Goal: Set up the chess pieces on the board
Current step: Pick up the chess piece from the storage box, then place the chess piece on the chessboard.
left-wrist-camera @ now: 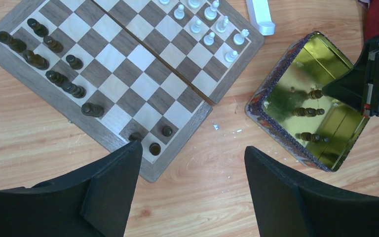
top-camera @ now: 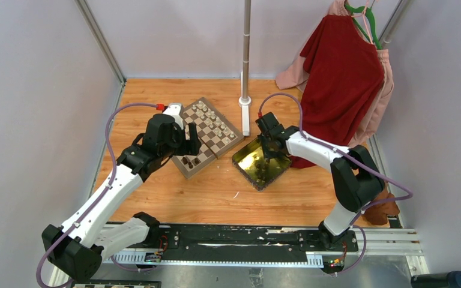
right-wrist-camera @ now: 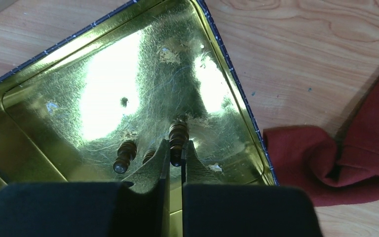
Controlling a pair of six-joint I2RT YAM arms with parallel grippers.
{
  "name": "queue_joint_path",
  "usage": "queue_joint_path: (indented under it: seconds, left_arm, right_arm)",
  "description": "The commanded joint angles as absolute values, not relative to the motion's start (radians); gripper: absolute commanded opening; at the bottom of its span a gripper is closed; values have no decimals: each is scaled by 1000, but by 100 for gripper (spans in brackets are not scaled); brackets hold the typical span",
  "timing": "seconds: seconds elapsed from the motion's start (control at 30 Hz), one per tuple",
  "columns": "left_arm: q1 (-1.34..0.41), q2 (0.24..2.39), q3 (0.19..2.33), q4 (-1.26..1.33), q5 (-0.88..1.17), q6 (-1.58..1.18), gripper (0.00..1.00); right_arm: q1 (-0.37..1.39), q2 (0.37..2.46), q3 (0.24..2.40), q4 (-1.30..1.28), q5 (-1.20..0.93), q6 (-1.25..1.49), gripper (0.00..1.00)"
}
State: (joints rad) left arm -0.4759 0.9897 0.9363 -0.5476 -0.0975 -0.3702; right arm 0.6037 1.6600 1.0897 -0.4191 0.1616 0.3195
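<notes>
L gripper [left-wrist-camera: 192, 153] hangs over the near corner of the board [left-wrist-camera: 128, 64], jaws spread wide w/ nothing between. Its 2 fingers fill the bottom of the left wrist view, and the left finger [left-wrist-camera: 113, 182] covers part of the board's rim and most of 1 dark figure at its tip.

Dark pieces [left-wrist-camera: 74, 61] stand in a ragged double line along 1 edge of the board, w/ 2 more near the corner by the gripper. White pieces [left-wrist-camera: 208, 38] cluster on the opposite half. The frame's top edge cuts some off, so no full count.

R gripper [right-wrist-camera: 176, 153] is down inside the tray [right-wrist-camera: 103, 89], jaws pinched nearly together on a dark piece [right-wrist-camera: 177, 134]. They grip its head end, and its base sticks out past the fingertips. Whether it's lifted off the tray floor: can't tell.

Just left of it lies a 2nd dark figure [right-wrist-camera: 124, 155]. A 3rd [right-wrist-camera: 149, 155] is half hidden behind the finger.

The tray's gold floor mirrors everything (glare and reflections double the figures in the left wrist view), so the count there is unsure.

The tray sits on the table [top-camera: 216, 192] just beside the board, apart from it. A red cloth [right-wrist-camera: 355, 148] lies past the tray's far side, cut off by the frame.
</notes>
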Motion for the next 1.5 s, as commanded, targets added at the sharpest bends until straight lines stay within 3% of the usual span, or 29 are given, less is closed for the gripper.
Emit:
queue_joint_path:
  seconds: [0.0, 0.6, 0.97, 1.47]
  left_arm:
    - [-486, 994, 931, -535, -103, -352, 81]
    - [-486, 971, 947, -566, -156, -358, 81]
    - [-486, 865, 1003, -674, -278, -403, 81]
    - [-486, 754, 1123, -807, -335, -437, 81]
  right_arm:
    - [576, 1643, 1126, -422, 126, 343, 0]
    - [524, 1559, 1133, -360, -61, 373, 0]
    - [673, 1690, 1440, -462, -38, 288, 0]
    - [910, 2077, 1921, -562, -23, 201, 0]
